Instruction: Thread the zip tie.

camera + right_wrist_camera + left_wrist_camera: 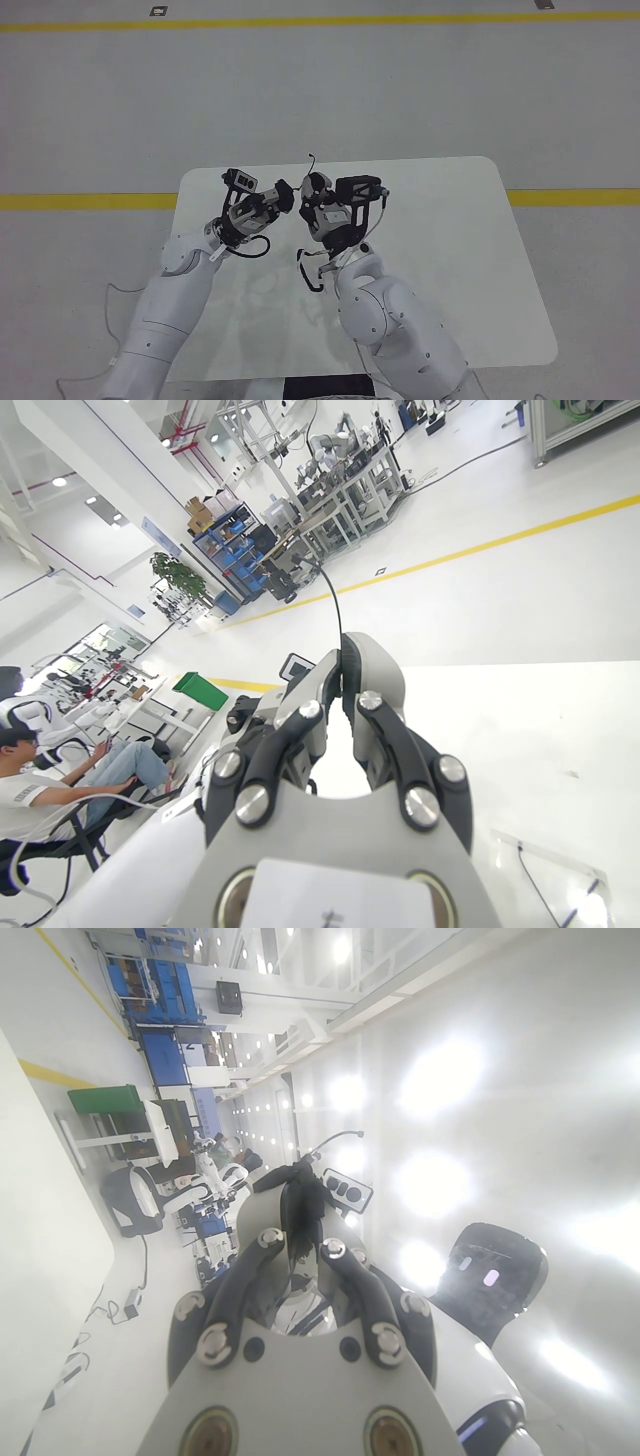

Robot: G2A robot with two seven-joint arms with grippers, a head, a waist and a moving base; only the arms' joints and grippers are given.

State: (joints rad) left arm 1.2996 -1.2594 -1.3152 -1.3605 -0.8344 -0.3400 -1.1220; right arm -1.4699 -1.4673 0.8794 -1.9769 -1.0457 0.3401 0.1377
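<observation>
Both arms are raised over the white table [450, 260], wrists turned toward each other near its middle, grippers just beside one another.

Right gripper [342, 672]: check its own wrist view first. The fingers are clenched on the zip tie [334, 600], a thin black strap pinched between the pads. From there it rises free and bends over in an arc, off the table.

From the top view you get less: the right gripper [312, 190], with the strap as a short dark line [311, 162] above it. The pinch itself is not readable there.

Left gripper [300, 1188]: in its wrist view the fingers are drawn together, dark against the right gripper's pale shell. The strap [332, 1140] comes out beyond the tips and ends in a small head. You cannot tell whether any of it lies between these fingers. The top view places the left gripper [285, 195] close beside the right.

The right wrist view adds what looks like a reflection in the glossy table top, with thin dark lines.
</observation>
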